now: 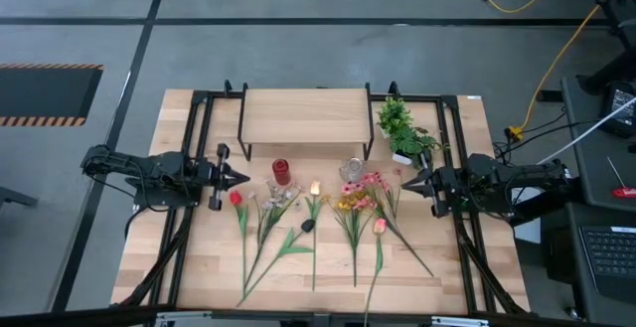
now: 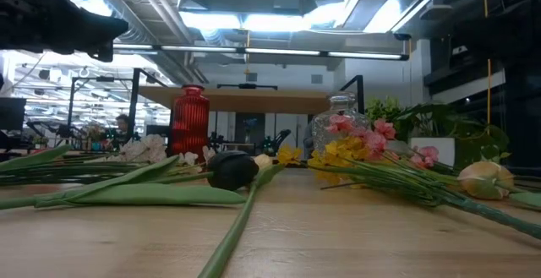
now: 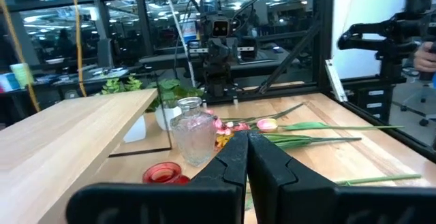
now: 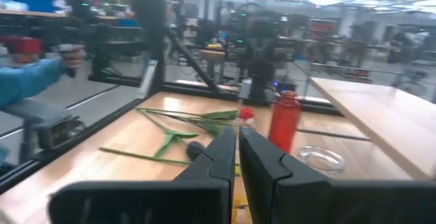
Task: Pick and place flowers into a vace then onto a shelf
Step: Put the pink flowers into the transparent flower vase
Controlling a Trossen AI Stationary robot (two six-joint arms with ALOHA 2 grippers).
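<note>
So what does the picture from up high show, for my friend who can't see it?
Loose artificial flowers on long green stems lie spread on a light-wood table, in front of a ribbed red vase and a clear glass vase. Behind them stands a low light-wood shelf. The left pincer and right pincer wait shut at the sides, empty.

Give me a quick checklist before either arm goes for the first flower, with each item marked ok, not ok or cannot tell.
1. Left claw empty: ok, shut on nothing, over the table's left side.
2. Right claw empty: ok, shut on nothing, at the right.
3. Claw open for a grasp: not ok, both shut.
4. Flowers reachable: ok, lying loose between the arms.
5. Red vase and clear vase upright: ok.
6. Shelf top free: ok.
</note>
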